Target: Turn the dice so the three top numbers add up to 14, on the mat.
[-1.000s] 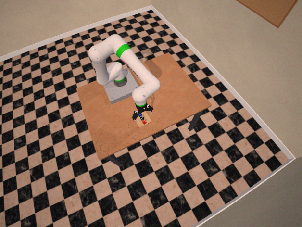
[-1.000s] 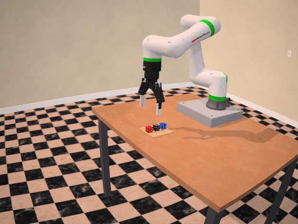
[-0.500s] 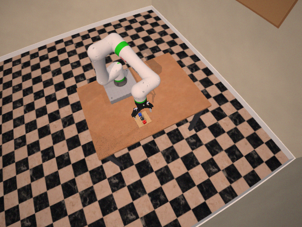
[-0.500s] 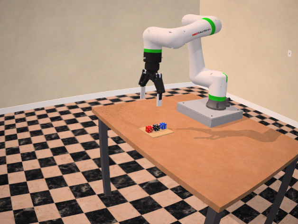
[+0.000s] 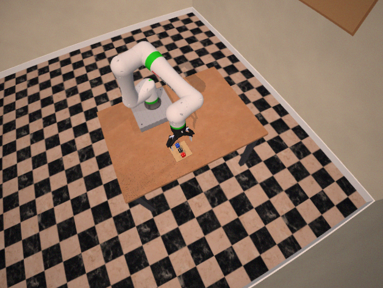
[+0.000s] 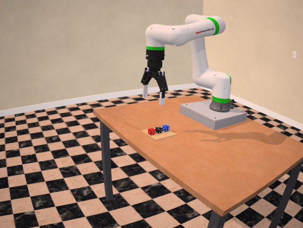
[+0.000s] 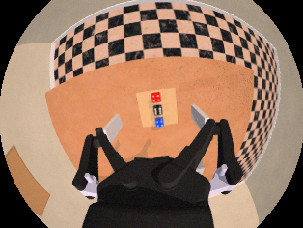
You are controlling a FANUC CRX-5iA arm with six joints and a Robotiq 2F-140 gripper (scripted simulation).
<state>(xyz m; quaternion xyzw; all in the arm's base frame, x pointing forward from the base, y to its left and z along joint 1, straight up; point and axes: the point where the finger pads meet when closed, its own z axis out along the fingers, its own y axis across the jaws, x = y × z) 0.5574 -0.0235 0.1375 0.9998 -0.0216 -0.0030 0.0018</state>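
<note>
On the thin tan square mat [image 5: 188,151] [image 6: 158,137] [image 7: 169,97], red die [image 5: 183,154] [image 6: 151,131] [image 7: 155,97], black die [image 5: 180,150] [image 6: 158,129] [image 7: 157,110] and blue die [image 5: 177,144] [image 6: 165,128] [image 7: 159,122] lie flat; tops appear 4, 6, 4. Black two-finger gripper [image 5: 181,143] [image 6: 153,99] [image 7: 154,115] wide, empty, well above. Turning seems complete; only stillness remains unconfirmed.

The open gripper [image 5: 181,144] [image 6: 153,100] [image 7: 154,115] has risen higher above the 3 dice [image 5: 180,150] [image 6: 158,129] [image 7: 157,110].
</note>
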